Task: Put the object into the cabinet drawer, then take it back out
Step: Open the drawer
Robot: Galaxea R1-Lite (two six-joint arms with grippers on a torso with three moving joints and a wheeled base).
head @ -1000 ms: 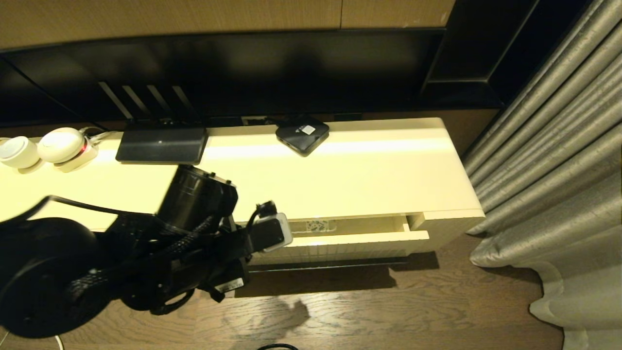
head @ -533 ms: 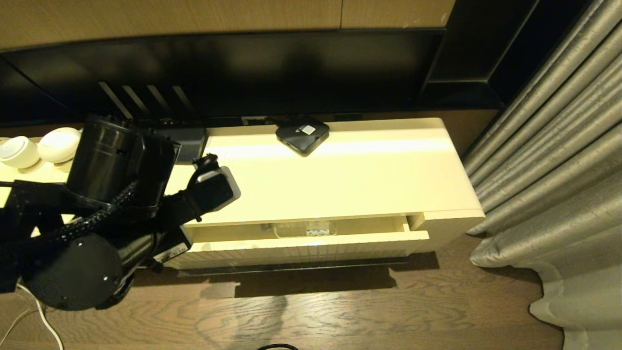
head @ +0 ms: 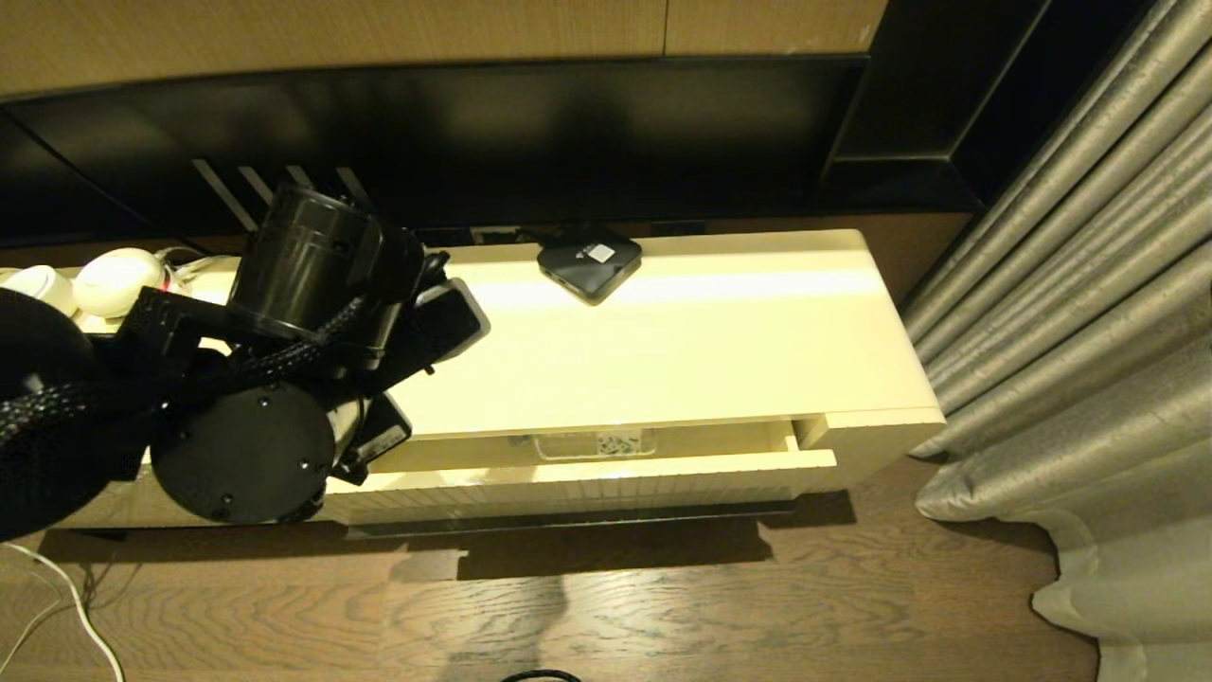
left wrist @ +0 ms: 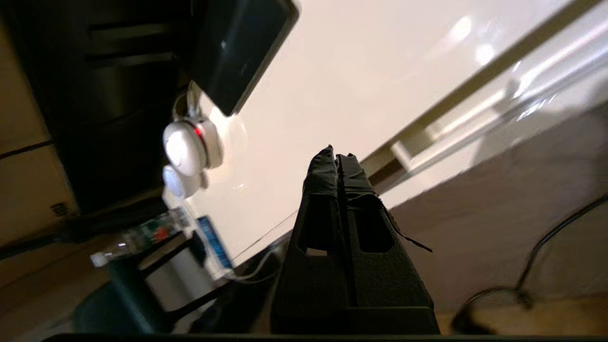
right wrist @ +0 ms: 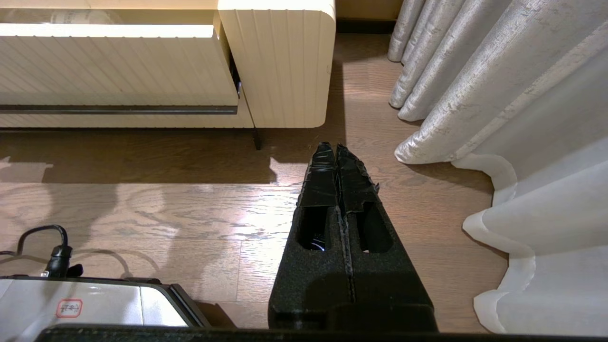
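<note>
Since a second ago our left gripper [left wrist: 337, 159] (fingers pressed together, empty) has swung up from the cabinet drawer [head: 587, 483] to over the cabinet top, while the bottle [head: 597, 443] lies inside that half-open drawer and our right gripper [right wrist: 337, 149] hangs pinched closed above the floor.

A long, low cream cabinet [head: 682, 350] runs along the wall, its glossy top catching a bright band of warm light. A dark TV [head: 454, 142] stands along the back of it, with tan wood panels [head: 379, 33] above. On the top sit a small black box [head: 589, 262] near the back edge, and two white round devices [head: 109, 281] at the far left. The floor [head: 663, 606] is brown wood plank, grain showing, with a shadow lying under the cabinet front. To the right, grey curtains [head: 1070, 313] hang in heavy folds and pool on the floor beside a paler sheer [right wrist: 546, 228]. A thin white cable [head: 80, 616] trails across the floor at the left.
</note>
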